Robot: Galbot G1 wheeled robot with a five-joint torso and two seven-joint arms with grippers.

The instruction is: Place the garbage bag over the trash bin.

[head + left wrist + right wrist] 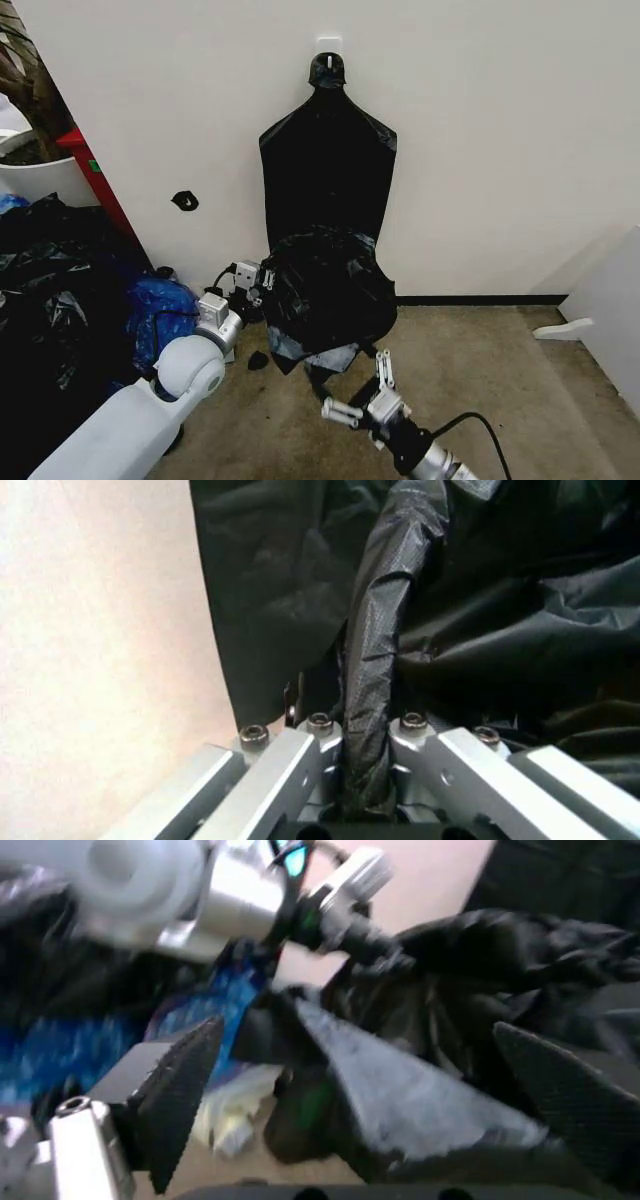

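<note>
The garbage bag [328, 292] is a crinkled, glossy black bundle raised off the floor in front of the wall, bulging as if draped over something. The trash bin is hidden. My left gripper [260, 278] sits at the bag's left side. In the left wrist view the left gripper [366, 731] is shut on a twisted fold of the garbage bag [470, 630]. My right gripper [356, 388] hovers open just in front of and below the bag. In the right wrist view its black pads [185, 1087] stand wide apart, facing the garbage bag [480, 967] with a fold of it between them.
A flat black bag [328, 165] hangs from a wall hook right behind the bundle. A heap of black and blue bags [70, 290] fills the left, with a white plant pot [40, 178] behind it. A white panel [610, 310] stands at the right. Bare floor [480, 370] lies to the right.
</note>
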